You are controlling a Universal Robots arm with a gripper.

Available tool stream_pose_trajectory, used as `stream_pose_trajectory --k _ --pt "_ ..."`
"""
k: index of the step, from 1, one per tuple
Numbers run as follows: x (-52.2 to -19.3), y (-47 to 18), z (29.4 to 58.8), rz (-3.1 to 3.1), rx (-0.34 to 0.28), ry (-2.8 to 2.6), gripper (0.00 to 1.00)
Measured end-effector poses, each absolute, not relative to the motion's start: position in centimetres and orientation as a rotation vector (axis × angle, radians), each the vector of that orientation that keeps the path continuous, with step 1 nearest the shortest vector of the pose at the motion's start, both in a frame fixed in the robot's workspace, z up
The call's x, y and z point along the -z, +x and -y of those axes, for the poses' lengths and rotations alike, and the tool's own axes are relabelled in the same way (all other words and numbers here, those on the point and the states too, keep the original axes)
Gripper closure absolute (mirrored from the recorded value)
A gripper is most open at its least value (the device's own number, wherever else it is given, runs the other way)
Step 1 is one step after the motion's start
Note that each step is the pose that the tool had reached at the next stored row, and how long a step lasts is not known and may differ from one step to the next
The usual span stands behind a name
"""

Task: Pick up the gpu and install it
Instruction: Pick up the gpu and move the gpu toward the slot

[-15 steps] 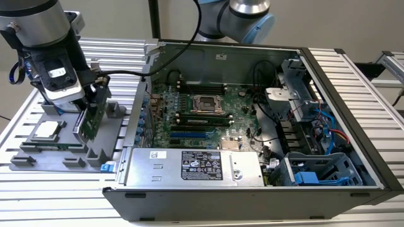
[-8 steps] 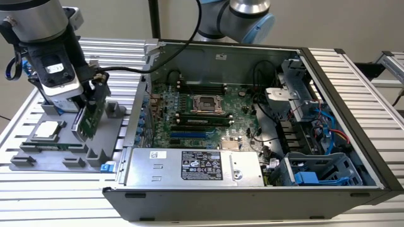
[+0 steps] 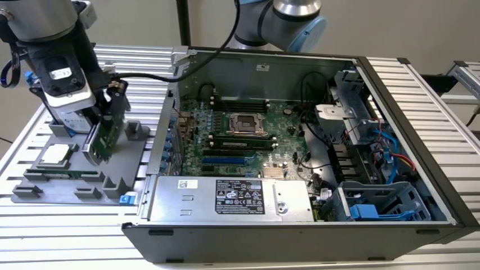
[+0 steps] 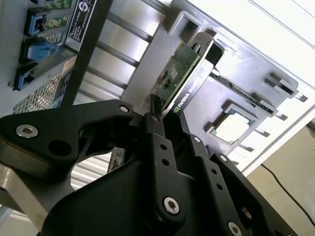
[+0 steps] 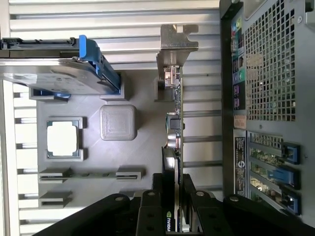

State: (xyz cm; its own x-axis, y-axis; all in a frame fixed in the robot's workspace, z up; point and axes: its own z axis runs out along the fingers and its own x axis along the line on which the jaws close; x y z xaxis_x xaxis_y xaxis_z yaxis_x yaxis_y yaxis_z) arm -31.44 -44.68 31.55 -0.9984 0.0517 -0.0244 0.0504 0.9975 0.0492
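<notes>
Ribbed aluminium table point(image 3: 60, 242) carries everything, with a grey parts tray point(image 3: 71, 183) at the exterior view's left and an open computer case point(image 3: 408, 107) from the middle to the right. Nearest in the case lies the silver power supply point(image 3: 225, 197), and the green motherboard point(image 3: 248, 140) sits behind it.

Above the tray, the arm's wrist points almost straight down, leaning slightly. Its gripper point(image 3: 109, 112) pinches the gpu point(image 3: 103, 140) near the middle of its length, and in both wrist views the 2 black fingers point(image 4: 156, 142) press flat on the card's 2 faces.

The gpu hangs on edge, its long axis roughly level, the silver bracket point(image 5: 174, 44) at the far end, toward the hard drive side. In the first wrist view the card point(image 5: 175, 113) shows edge-on, running straight out from the gripper point(image 5: 173, 179), parallel to the case's rear panel. A processor chip point(image 5: 63, 138) lies in its tray pocket, and a hard drive with blue rails point(image 5: 59, 78) stands beyond it.

I cannot tell whether the bracket end touches the tray. The gripper's body hides the held middle of the card, and the arm's upper links are cut off at the far edge.
</notes>
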Motion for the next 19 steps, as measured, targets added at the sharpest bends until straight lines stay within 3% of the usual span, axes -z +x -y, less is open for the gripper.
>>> stream_pose_trajectory --k 19 --pt "-33.9 -31.4 44.7 -3.114 -0.076 0.080 1.00"
